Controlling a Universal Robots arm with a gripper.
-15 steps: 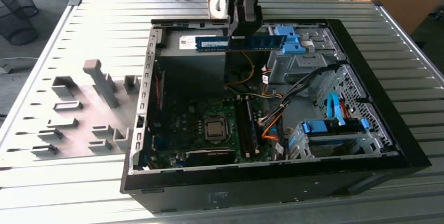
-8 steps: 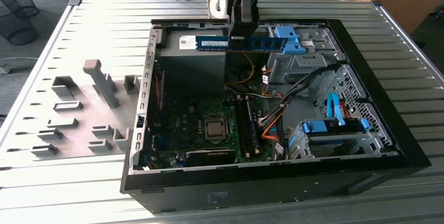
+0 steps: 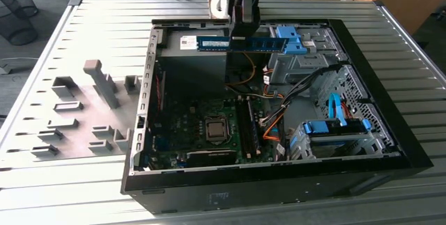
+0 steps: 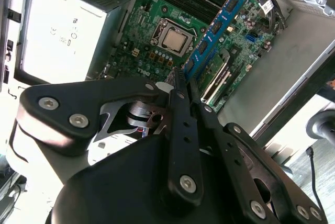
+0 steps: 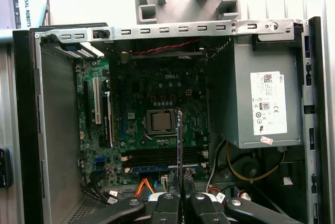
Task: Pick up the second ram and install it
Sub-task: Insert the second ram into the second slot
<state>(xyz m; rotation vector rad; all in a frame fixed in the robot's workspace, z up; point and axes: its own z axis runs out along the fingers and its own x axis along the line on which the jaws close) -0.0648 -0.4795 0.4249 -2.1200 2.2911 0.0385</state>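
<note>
The second ram is held clamped, lengthwise and level, in the gripper, with the motherboard seen well below the hand.

"What colour was the second ram?"

"Blue-green, dotted with dark chips, in a black gripper above the black case."

"And inside the case?"

"A green motherboard, bright blue latches, orange cables. Under the case, a ribbed grey table."
</note>
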